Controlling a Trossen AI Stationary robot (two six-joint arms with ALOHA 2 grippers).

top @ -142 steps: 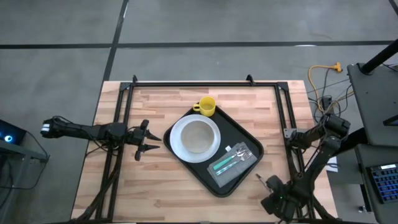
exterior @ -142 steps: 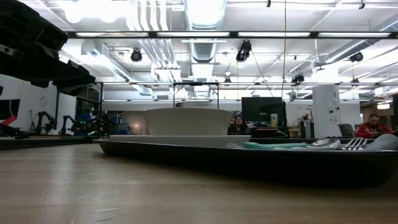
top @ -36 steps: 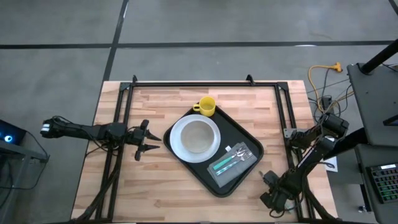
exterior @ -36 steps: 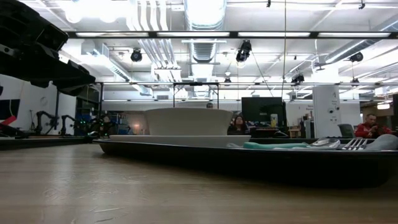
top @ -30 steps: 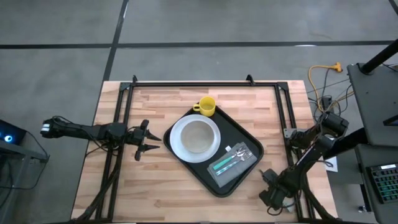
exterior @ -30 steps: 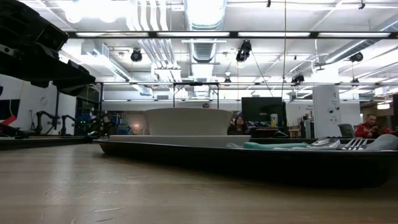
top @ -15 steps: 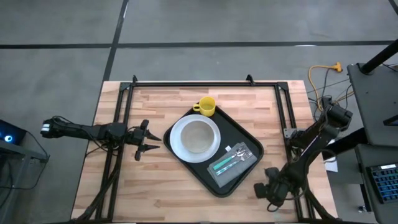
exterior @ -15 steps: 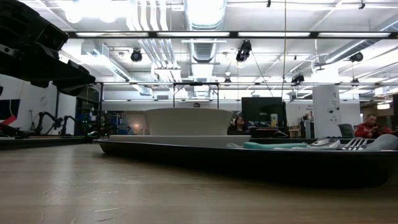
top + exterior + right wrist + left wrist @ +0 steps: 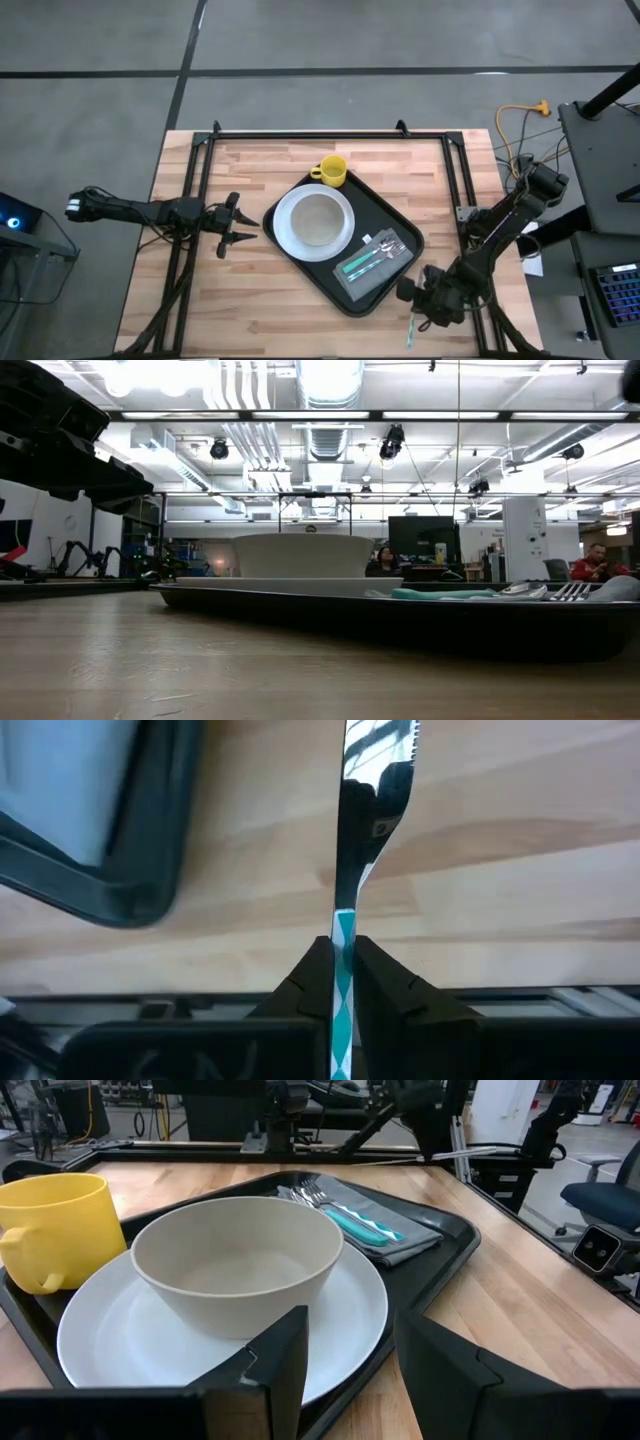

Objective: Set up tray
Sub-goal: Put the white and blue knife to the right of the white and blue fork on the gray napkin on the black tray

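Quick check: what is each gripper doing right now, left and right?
Left gripper: open, empty, beside the tray.
Right gripper: shut on a knife with a teal handle, off the tray's corner.

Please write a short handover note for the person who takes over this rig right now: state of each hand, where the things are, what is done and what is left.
Right hand: shut on a knife with a teal-patterned handle, held over the table beside the near right corner of the tray.
Left hand: open, empty, waiting left of the tray.
On the tray: white plate with bowl, yellow mug, grey napkin with fork and teal-handled cutlery.
Done: plate, bowl, mug, napkin and some cutlery placed.
Left: probably lay the knife on the napkin, then release.
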